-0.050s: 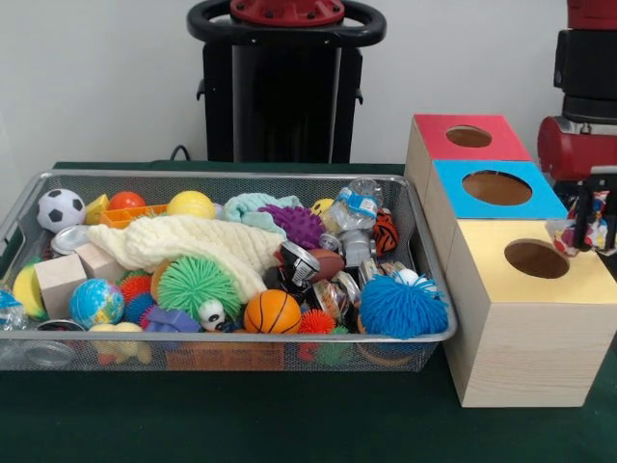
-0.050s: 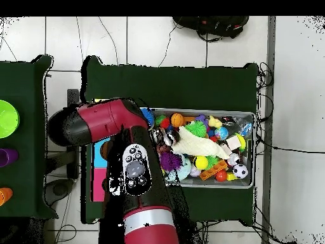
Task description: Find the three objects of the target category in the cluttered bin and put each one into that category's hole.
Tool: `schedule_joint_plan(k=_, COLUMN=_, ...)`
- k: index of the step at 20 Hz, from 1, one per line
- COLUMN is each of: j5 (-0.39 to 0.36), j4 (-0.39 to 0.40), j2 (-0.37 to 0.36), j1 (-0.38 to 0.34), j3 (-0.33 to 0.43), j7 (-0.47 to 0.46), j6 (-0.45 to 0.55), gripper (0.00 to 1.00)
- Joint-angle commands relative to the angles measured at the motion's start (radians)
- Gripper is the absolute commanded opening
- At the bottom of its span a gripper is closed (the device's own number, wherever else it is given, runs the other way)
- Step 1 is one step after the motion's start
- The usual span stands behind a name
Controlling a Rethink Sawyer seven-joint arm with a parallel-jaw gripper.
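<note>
Over yellow box (image 1: 540, 289), at hole (image 1: 536, 258) edge: gripper (image 1: 590, 224) seen w/ jaws clamped on clear crinkly item (image 1: 571, 231). Drop not yet made. Wire bin (image 1: 429, 289) packed; no. already sorted can't be told.

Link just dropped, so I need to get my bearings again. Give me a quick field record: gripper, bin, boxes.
gripper: at the right edge, above the yellow-topped box, shut on a small clear-wrapped item
bin: wire mesh, crowded with balls, wooden blocks, a cream cloth
boxes: three in a row, red, blue, yellow tops, one round hole each
arm: covers the boxes in the overhead view
</note>
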Motion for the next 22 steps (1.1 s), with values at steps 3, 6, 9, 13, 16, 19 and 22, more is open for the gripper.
schedule_joint_plan(k=3, j5=0.033, j4=0.012, j2=0.041, j1=-0.035, j3=-0.017, j7=0.095, j6=0.079, gripper=0.0)
schedule_joint_plan(k=6, j5=0.039, j4=0.017, j2=0.039, j1=-0.05, j3=-0.005, j7=0.077, j6=0.08, gripper=0.0)
schedule_joint_plan(k=9, j5=0.045, j4=0.031, j2=0.033, j1=-0.065, j3=0.006, j7=0.062, j6=0.071, gripper=0.0)
schedule_joint_plan(k=13, j5=0.048, j4=0.049, j2=0.026, j1=-0.08, j3=0.017, j7=0.043, j6=0.061, gripper=0.0)
schedule_joint_plan(k=16, j5=0.05, j4=0.056, j2=0.025, j1=-0.09, j3=0.023, j7=0.034, j6=0.056, gripper=0.0)
schedule_joint_plan(k=19, j5=0.05, j4=0.065, j2=0.024, j1=-0.098, j3=0.028, j7=0.036, j6=0.041, gripper=0.0)
schedule_joint_plan(k=22, j5=0.048, j4=0.064, j2=0.029, j1=-0.104, j3=0.033, j7=0.033, j6=0.039, gripper=0.0)
